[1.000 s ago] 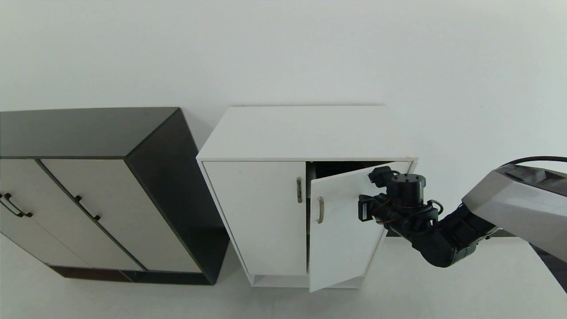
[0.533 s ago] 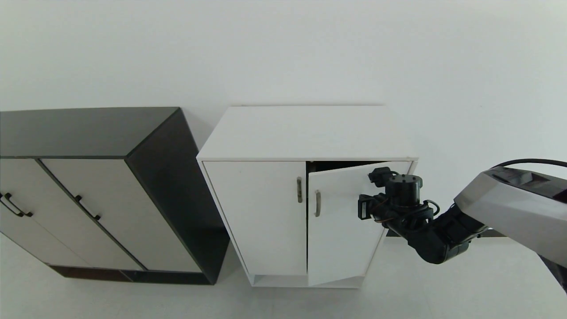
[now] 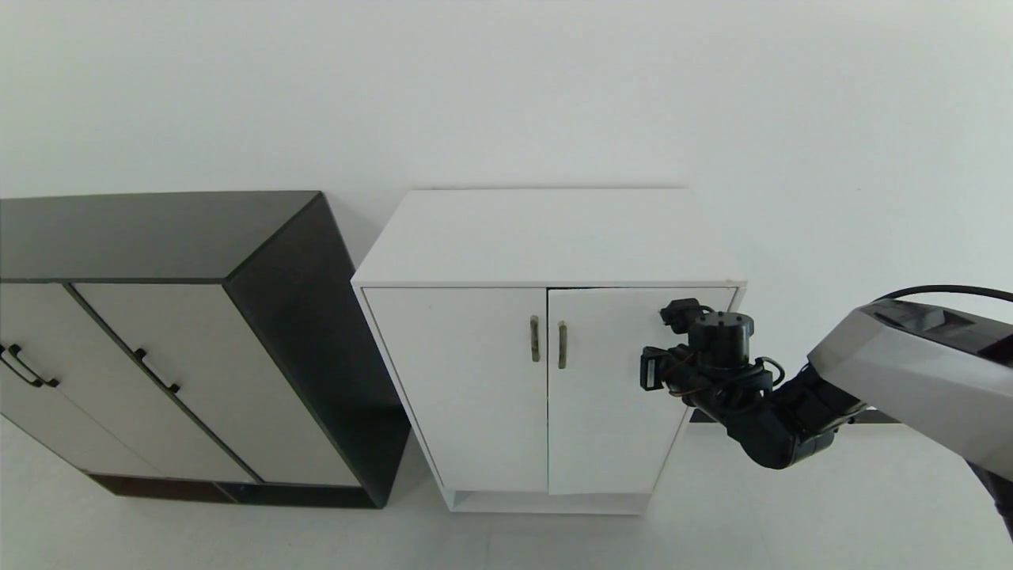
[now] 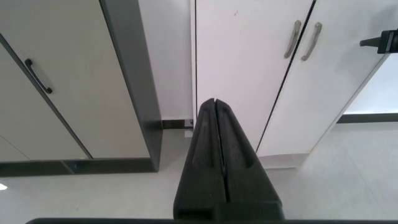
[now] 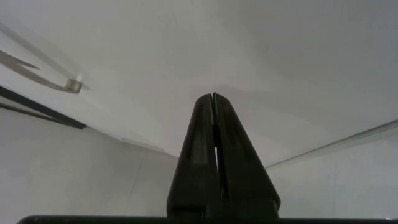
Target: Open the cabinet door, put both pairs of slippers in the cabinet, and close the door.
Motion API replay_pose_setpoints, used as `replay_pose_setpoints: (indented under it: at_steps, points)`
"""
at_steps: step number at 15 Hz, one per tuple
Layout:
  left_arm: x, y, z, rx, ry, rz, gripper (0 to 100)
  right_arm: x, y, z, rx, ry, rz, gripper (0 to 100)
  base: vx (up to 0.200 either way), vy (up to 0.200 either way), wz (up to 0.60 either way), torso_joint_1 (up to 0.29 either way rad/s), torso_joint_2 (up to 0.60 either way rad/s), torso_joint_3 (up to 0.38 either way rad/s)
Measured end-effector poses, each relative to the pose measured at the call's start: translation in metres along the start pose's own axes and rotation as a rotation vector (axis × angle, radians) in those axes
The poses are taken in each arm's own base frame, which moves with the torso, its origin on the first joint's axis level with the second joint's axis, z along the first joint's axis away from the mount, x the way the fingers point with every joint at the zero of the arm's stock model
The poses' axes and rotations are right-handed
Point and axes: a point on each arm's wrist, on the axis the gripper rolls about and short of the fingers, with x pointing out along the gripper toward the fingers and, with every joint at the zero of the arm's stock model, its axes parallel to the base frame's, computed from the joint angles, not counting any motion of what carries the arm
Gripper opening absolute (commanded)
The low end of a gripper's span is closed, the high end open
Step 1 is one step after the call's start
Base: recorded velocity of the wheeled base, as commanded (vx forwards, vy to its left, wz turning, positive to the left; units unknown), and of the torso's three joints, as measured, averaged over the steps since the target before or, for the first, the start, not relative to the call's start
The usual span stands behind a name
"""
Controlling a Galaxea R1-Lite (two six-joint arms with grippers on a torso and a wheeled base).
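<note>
White wall (image 3: 506, 95) behind; the cabinet (image 3: 546, 237) door (image 3: 609, 388) has swung from ajar to nearly flush under the right gripper (image 5: 213, 99) (fingers together, empty; left gripper (image 4: 214, 102) likewise), so closing looks done.

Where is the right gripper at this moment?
The right gripper, shut, is at the face of the white cabinet's right door, high up near the hinge edge, right of its handle in the head view.

One white cabinet (image 3: 546, 237), one dark cabinet (image 3: 158, 233), two doors (image 3: 467, 388) on each.
</note>
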Motion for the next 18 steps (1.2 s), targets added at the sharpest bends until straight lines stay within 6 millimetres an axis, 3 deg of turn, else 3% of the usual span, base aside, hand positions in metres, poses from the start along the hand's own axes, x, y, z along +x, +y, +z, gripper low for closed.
replay_pose_setpoints:
  at_steps: [18]
  points:
    - [0.000,0.000,0.000,0.003,0.000,-0.003,0,0.015,-0.016,-0.001,0.023,-0.042,-0.036,0,0.000,0.000,0.00,0.000,0.00,0.000]
